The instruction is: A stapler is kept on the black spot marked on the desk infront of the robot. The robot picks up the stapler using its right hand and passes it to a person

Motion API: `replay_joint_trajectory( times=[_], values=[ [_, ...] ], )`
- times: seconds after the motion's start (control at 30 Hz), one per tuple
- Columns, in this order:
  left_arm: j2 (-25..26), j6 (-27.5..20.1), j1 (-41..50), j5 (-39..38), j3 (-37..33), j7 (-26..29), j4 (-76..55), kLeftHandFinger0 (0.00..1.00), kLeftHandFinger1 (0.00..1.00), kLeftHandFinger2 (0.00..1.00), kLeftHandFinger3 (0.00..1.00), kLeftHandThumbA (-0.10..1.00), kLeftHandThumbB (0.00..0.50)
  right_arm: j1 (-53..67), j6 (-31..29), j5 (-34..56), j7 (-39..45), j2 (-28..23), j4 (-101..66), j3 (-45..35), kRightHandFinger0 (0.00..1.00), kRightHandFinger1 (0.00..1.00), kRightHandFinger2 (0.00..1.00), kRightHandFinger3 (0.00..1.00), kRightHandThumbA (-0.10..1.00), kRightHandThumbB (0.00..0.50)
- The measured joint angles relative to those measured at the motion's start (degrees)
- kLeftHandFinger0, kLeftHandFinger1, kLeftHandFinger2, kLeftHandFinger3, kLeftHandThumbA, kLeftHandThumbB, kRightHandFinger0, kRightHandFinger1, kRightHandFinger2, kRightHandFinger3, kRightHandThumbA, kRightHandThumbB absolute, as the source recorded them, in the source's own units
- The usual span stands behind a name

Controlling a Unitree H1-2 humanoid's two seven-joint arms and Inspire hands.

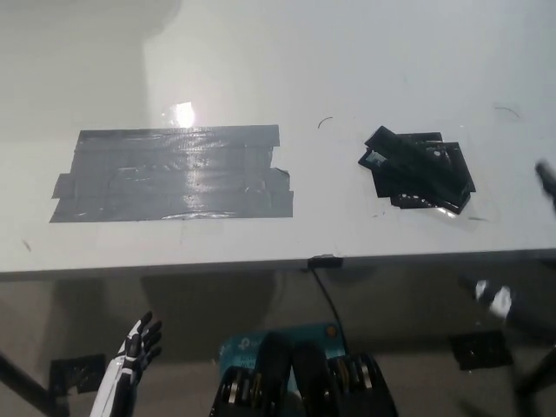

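A black stapler (421, 163) lies diagonally on the black taped spot (415, 201), at the right of the white desk (347, 69). My black right hand (546, 178) shows only as a blurred shape at the picture's right edge, to the right of the stapler and apart from it. Its fingers are too blurred to read. A blurred part of the right arm (499, 300) sits lower, below the desk's front edge. My white left hand (139, 343) rests at the lower left below the desk edge, fingers apart and holding nothing.
A large grey tape patch (174, 174) covers the desk's left half. The desk's front edge (261, 265) runs across the picture. A black cable (330, 300) hangs from it at the middle. Black tape marks (482, 350) lie on the floor.
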Motion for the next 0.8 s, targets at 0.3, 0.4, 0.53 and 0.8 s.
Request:
replay_joint_trajectory(
  times=[0.3, 0.4, 0.53, 0.8],
  values=[
    [-0.05, 0.0, 0.0, -0.01, 0.0, 0.0, 0.24, 1.0, 1.0, 1.0, 1.0, 1.0, 0.488, -15.14, 11.62, -3.05, 7.24, -6.06, 6.39, 2.45, 1.0, 1.0, 1.0, 1.0, 0.91, 0.314],
    [-0.05, 0.0, 0.0, -0.01, -0.02, -0.02, 0.24, 1.0, 1.0, 1.0, 1.0, 1.0, 0.5, -21.19, 15.05, -4.62, 10.19, -6.85, 12.17, 4.24, 1.0, 1.0, 1.0, 1.0, 0.94, 0.338],
    [-0.08, -0.06, 0.0, -0.02, -0.02, -0.04, 0.23, 1.0, 1.0, 1.0, 1.0, 1.0, 0.488, -28.84, 18.88, -7.36, 14.42, -6.7, 21.06, 6.5, 1.0, 1.0, 1.0, 1.0, 0.96, 0.314],
    [-0.09, -0.83, -0.14, -0.02, -0.06, -0.37, 0.22, 1.0, 1.0, 1.0, 1.0, 1.0, 0.49, -40.29, 24.89, -11.99, 20.14, -2.4, 41.36, 9.92, 1.0, 1.0, 1.0, 1.0, 0.94, 0.342]
  ],
)
